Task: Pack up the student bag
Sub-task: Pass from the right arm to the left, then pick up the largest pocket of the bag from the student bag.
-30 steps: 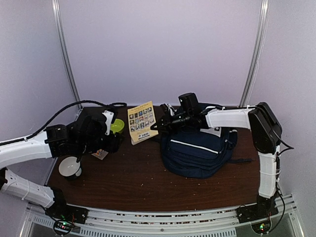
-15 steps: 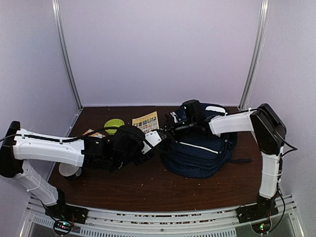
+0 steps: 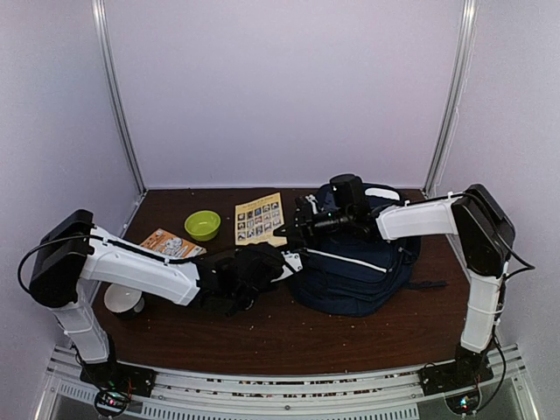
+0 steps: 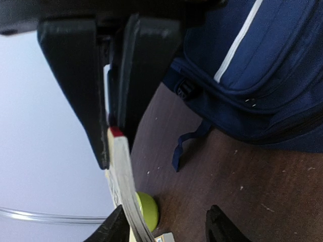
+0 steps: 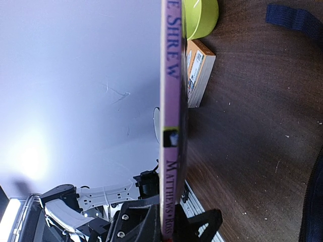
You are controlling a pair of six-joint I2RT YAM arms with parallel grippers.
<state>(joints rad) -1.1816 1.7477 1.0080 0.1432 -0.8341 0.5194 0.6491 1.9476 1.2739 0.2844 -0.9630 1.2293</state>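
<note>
The right fingers [image 5: 139,224] are clamped on a book [image 3: 260,219] just left of the bag [image 3: 354,267]. The left fingers [image 4: 217,229], open and empty, hover near its left side.

The left arm [image 3: 131,262] stretches low to the right from its raised elbow, and the left gripper [image 3: 294,259] has its fingers [image 4: 115,228] spread apart. The right arm [image 3: 420,219] rises to a high elbow and reaches left. The right gripper [image 3: 289,228] is clamped on a thin book [image 3: 259,219].
</note>
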